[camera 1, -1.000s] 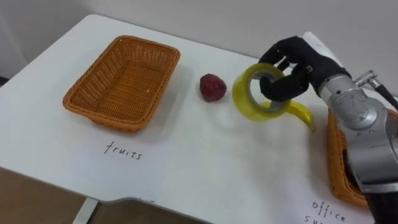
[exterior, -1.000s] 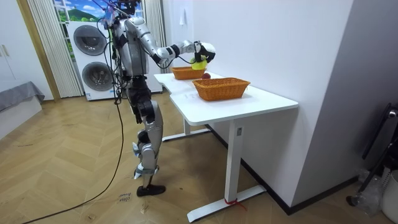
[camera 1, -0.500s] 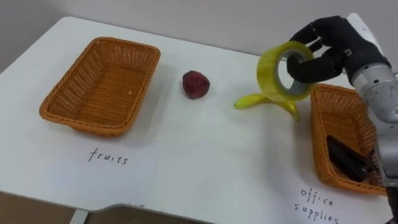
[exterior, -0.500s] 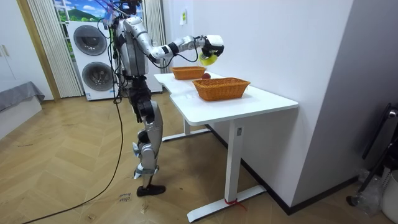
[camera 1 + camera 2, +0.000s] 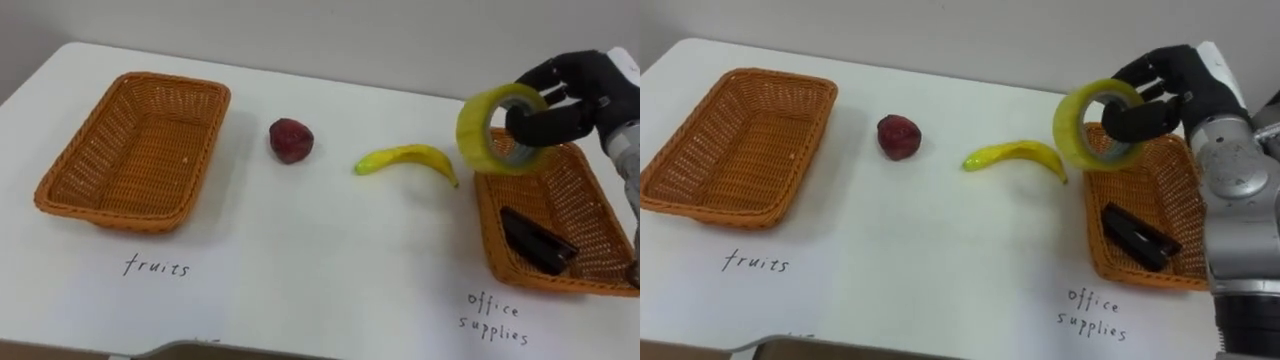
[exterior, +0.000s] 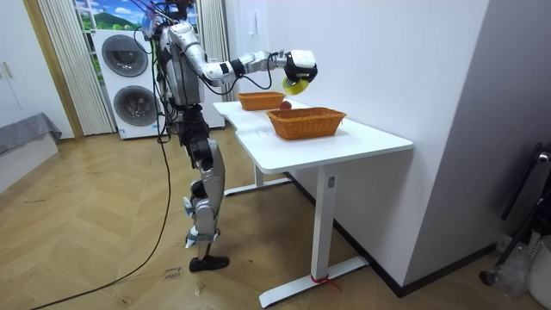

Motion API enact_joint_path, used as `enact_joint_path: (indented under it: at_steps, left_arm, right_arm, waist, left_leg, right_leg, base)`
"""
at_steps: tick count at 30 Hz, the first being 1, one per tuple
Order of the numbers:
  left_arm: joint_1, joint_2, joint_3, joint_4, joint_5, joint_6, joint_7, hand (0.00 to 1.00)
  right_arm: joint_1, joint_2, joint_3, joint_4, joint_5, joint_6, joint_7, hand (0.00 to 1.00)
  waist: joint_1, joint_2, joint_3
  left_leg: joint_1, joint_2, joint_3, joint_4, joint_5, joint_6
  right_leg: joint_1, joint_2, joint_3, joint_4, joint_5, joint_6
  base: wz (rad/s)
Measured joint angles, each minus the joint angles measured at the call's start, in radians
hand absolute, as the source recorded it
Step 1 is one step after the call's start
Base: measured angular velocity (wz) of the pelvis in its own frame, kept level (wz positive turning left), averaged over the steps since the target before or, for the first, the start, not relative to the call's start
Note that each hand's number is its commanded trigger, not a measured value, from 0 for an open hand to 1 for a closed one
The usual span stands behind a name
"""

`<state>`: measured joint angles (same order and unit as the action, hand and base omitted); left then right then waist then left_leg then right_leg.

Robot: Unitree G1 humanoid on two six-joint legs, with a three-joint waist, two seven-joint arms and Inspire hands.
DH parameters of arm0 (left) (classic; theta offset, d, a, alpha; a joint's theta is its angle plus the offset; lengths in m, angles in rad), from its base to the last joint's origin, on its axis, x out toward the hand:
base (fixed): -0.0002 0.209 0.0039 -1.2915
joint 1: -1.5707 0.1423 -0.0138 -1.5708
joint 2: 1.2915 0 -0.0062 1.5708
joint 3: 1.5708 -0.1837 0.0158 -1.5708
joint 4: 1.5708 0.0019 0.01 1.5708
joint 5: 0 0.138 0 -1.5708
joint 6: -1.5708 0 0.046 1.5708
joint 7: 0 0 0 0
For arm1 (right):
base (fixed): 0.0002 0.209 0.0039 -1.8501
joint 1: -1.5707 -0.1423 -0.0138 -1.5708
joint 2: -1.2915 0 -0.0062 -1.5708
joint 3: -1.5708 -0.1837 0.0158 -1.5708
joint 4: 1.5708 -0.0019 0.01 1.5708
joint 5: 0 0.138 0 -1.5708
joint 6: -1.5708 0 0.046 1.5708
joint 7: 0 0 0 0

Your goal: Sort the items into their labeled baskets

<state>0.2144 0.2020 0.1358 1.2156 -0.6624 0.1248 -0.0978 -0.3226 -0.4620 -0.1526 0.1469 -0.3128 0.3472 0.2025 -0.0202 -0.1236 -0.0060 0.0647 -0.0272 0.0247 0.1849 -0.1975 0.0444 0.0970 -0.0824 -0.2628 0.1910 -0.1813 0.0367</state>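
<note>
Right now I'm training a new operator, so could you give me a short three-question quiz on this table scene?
1. True or false: the banana and the red fruit both lie on the table, outside either basket.
2. What does the right hand hold? A) a roll of yellow tape B) a pair of scissors C) a pen
3. Fill in: the dark object lies in the basket on the robot's ____ side.

Key: 1 true; 2 A; 3 right.
</note>
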Motion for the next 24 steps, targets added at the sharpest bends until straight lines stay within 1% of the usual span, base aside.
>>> enact_joint_path:
  at_steps: [7,11,14,16,19,24]
  left_arm:
    - [0.004,0.001,0.005,0.0,0.006,0.002,0.002,0.0]
    - [0.006,0.003,0.008,-0.001,0.007,0.008,-0.002,0.0]
    - [0.012,0.007,0.01,-0.024,0.006,0.013,-0.002,0.0]
    - [0.012,0.007,0.009,-0.036,0.007,0.021,-0.004,0.0]
    - [0.012,0.007,0.009,-0.038,0.007,0.022,-0.006,0.0]
    - [0.012,0.011,0.009,-0.039,0.007,0.028,-0.016,0.0]
  right_arm:
    - [0.001,0.0,-0.01,0.012,-0.032,0.0,0.001,1.0]
    - [0.001,0.0,-0.031,0.014,-0.046,0.0,-0.004,1.0]
    - [0.01,0.0,-0.034,0.04,-0.046,0.0,-0.008,1.0]
    - [0.035,0.0,-0.033,0.04,-0.046,0.001,-0.008,1.0]
    - [0.057,0.0,-0.034,0.04,-0.05,0.001,-0.008,1.0]
    - [0.063,0.0,-0.034,0.061,-0.054,0.001,-0.008,1.0]
  waist:
    - [-0.025,0.001,-0.0005]
    - [-0.029,-0.001,0.0002]
    - [-0.026,-0.008,-0.0003]
    - [-0.022,-0.008,-0.0005]
    - [-0.019,-0.008,-0.0004]
    - [-0.017,-0.011,0.0008]
  left_leg:
    - [0.001,0.0,0.005,-0.003,0.0,0.0]
    - [0.002,0.001,0.01,-0.003,0.0,0.0]
    - [0.002,0.003,0.014,-0.003,0.0,0.0]
    - [0.002,0.004,0.014,-0.002,0.0,0.0]
    - [0.002,0.004,0.013,-0.002,0.0,0.0]
    - [0.002,0.004,0.015,-0.002,0.0,0.0]
  right_leg:
    - [-0.01,0.0,0.012,0.013,0.0,0.0]
    - [-0.013,-0.001,0.014,0.014,0.0,0.0]
    - [-0.014,0.0,0.016,0.014,0.0,0.0]
    - [-0.014,0.0,0.017,0.014,0.0,0.0]
    - [-0.015,0.001,0.018,0.014,0.0,0.0]
    - [-0.016,0.001,0.018,0.015,0.0,0.0]
  base:
    - [-0.02]
    - [-0.04]
    - [-0.02]
    - [0.0]
    - [0.0]
    - [0.0]
